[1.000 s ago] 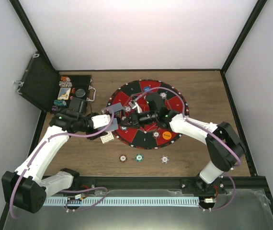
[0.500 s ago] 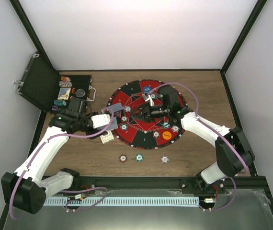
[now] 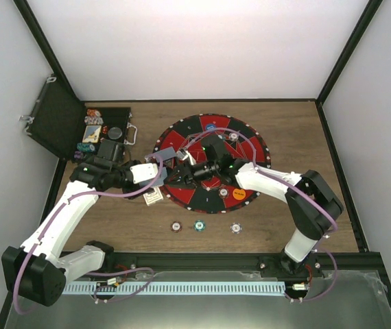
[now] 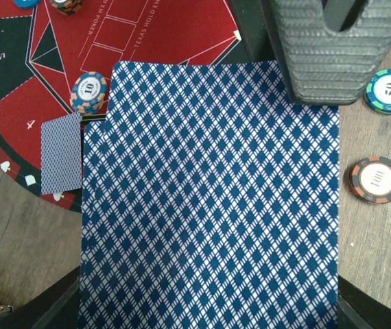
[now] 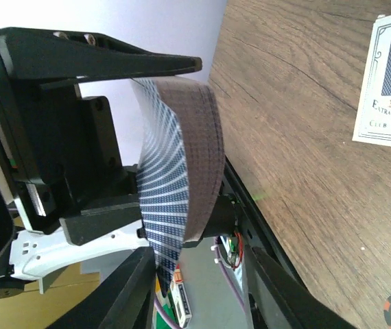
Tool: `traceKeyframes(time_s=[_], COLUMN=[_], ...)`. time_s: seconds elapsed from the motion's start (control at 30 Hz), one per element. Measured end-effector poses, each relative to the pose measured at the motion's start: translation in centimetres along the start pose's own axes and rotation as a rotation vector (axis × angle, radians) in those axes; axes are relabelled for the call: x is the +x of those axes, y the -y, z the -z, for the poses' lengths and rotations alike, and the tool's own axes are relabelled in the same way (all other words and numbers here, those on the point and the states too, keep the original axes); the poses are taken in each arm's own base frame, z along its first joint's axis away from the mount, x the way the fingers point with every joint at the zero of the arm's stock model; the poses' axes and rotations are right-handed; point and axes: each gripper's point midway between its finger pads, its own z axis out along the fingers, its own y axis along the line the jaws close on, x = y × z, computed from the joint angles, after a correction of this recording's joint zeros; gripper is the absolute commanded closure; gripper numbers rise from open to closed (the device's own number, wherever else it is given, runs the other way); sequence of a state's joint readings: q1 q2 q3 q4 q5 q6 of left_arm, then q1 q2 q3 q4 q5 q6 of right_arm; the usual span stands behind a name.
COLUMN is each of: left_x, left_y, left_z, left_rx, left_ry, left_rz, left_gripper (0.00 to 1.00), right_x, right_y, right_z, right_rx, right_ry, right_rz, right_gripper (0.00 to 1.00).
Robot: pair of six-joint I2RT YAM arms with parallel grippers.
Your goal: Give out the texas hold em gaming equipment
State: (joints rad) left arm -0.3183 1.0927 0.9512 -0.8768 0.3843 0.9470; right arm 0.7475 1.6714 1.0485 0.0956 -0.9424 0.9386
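My left gripper (image 3: pixel 156 166) is shut on a deck of blue diamond-backed playing cards (image 4: pixel 209 199), held over the left rim of the round red and black poker mat (image 3: pixel 179 139). The deck hides the left jaws in the left wrist view. My right gripper (image 5: pixel 202 295) is open at the deck (image 5: pixel 182 171), whose lower corner hangs between its fingers; one ribbed finger pad (image 4: pixel 333 55) lies on the deck's far corner. A single face-down card (image 4: pixel 62 152) lies on the mat beside an orange-edged chip (image 4: pixel 88 92). The orange button (image 3: pixel 239 194) and blue button (image 3: pixel 210 127) sit on the mat.
Three chips (image 3: pixel 199 225) lie in a row on the wood in front of the mat; a green chip (image 4: pixel 389 90) and a brown chip (image 4: pixel 376 179) show beside the deck. The card box (image 3: pixel 153 197) lies under the left arm. The black case (image 3: pixel 65 127) stands open at back left.
The right gripper swung toward the mat's far side, then came back left to the deck with its jaws now apart. The left arm and deck have stayed put.
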Motion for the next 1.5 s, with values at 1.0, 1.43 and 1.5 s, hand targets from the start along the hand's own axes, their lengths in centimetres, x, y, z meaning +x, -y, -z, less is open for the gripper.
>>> traceKeyframes(time_s=[1.0,1.43,1.5], left_x=[-0.3,0.1,0.1], left_y=[-0.2,-0.1,-0.1], left_z=[-0.1,-0.1,0.0], left_rx=[-0.009,-0.009,-0.009], left_ry=[0.017,-0.005,-0.005], left_rz=[-0.012,-0.010,-0.010], left_gripper=[0.95,0.95,0.95], right_x=[-1.2,-2.9,-3.6], right_y=[-1.6,-0.2,0.4], right_z=[1.5,8.4,9.8], right_rx=[-0.055,-0.055,-0.042], right_ry=[0.037,0.173,0.201], right_rz=[0.011,-0.017,-0.017], right_gripper=[0.99,0.99,0.99])
